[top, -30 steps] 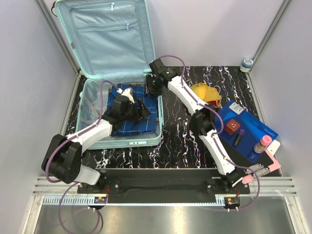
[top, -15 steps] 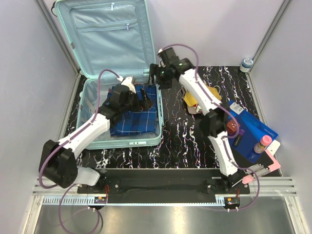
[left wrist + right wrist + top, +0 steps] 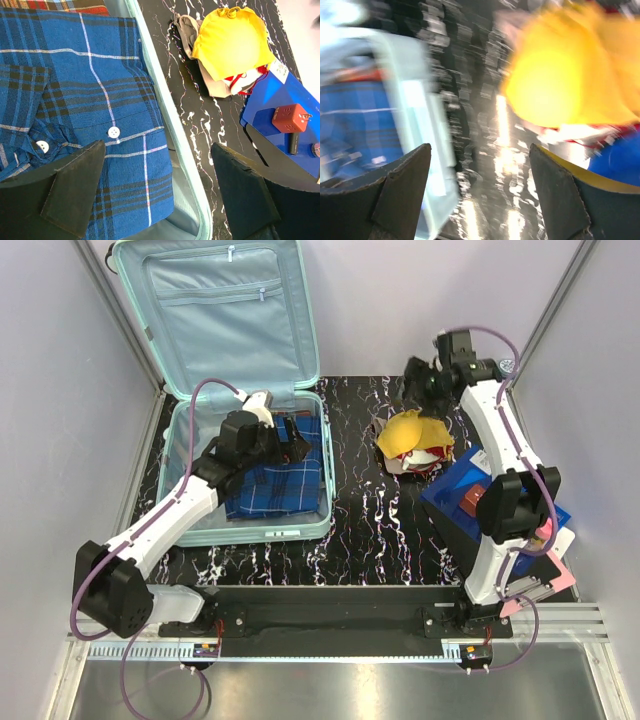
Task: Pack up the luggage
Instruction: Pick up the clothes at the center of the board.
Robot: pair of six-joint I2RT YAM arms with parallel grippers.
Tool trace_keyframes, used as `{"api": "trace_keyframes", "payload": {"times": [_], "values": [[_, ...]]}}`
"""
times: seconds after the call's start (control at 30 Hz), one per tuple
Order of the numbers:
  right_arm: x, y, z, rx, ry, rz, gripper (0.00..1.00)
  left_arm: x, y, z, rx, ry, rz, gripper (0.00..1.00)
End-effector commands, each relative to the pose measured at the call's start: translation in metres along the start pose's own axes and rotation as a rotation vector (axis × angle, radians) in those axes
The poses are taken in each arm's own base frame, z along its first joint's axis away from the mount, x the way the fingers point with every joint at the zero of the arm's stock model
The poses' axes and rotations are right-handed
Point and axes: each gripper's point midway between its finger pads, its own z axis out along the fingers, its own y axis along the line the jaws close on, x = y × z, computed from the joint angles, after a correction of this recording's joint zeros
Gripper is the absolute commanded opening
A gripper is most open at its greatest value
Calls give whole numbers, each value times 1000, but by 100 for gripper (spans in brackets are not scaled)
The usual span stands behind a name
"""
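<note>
- The left hand [image 3: 290, 437] is hanging wide and empty over the blue checked shirt [image 3: 275, 485]. The right hand [image 3: 418, 385] is also spread wide, holding nothing, and hovering over the back of the surface beyond the yellow cloth [image 3: 412, 432].
- The suitcase [image 3: 262, 531] is lying open at the left of the surface with its lid propped against the back wall. The shirt is resting flat in the lower half.
- We are judging that the heap of clothes beside the suitcase is up next. We are advising the right hand to come straight down on the crown of the yellow cloth and pinch a thick fold. It should then lift high enough to clear the suitcase wall.
- We are watching the grey piece [image 3: 186, 31] tucked beneath, since it may drag along.
- The wrist view on the right is blurring, so we are trusting the overhead view for aim.
- We are counting:
  - one suitcase and two hands
  - one blue shirt, with an edge of red check [image 3: 55, 4] behind it
  - one heap of at least three cloths
  - one blue box [image 3: 530, 502], carrying one red cube [image 3: 290, 117], one dark stick [image 3: 294, 144] and one pink-topped bottle [image 3: 541, 533]
  - one small jar [image 3: 506, 371] in the far corner
</note>
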Motion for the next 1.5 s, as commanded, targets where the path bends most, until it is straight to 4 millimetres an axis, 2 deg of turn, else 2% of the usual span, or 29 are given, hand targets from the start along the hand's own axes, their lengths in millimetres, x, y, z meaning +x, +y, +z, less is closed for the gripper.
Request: {"api": "trace_keyframes", "payload": {"times": [0.0, 0.23, 0.43, 0.53, 0.9, 1.1, 1.33, 1.47], "values": [[14, -42, 18, 50, 35, 55, 86, -10, -5, -3, 17, -35, 12, 93], [39, -76, 42, 143, 91, 82, 88, -2, -5, 3, 23, -3, -4, 92], [43, -107, 62, 246, 100, 100, 90, 1, -3, 2, 17, -1, -5, 92], [43, -114, 74, 257, 107, 111, 90, 2, -2, 1, 14, -2, -5, 93], [35, -121, 93, 267, 107, 132, 87, 3, 0, -2, 5, -5, -6, 93], [28, -117, 88, 259, 86, 122, 75, 4, 2, -3, -1, -6, -11, 93], [25, -115, 87, 256, 78, 116, 66, 7, 1, -1, 4, 5, -16, 93], [24, -113, 83, 249, 73, 115, 55, 7, 2, -2, 2, 2, -19, 93]]}}
